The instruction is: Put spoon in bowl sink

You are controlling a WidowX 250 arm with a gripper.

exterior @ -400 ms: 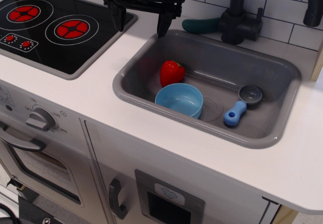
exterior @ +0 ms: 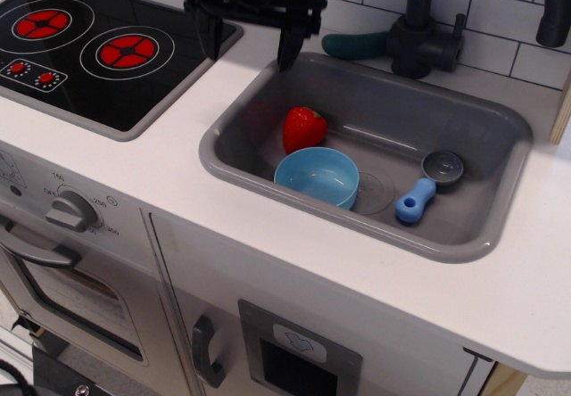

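Note:
The spoon [exterior: 426, 189], with a light blue handle and a grey scoop, lies on the floor of the grey sink [exterior: 268, 76] at the right. The light blue bowl [exterior: 317, 176] sits empty on the sink floor near the front wall, left of the spoon and apart from it. My black gripper [exterior: 249, 46] hangs open and empty above the counter at the sink's back left corner, far from the spoon.
A red strawberry [exterior: 303, 128] lies in the sink just behind the bowl. A dark faucet [exterior: 426, 30] with a dark teal handle [exterior: 353, 45] stands behind the sink. A black stove top [exterior: 98, 48] with red burners lies to the left.

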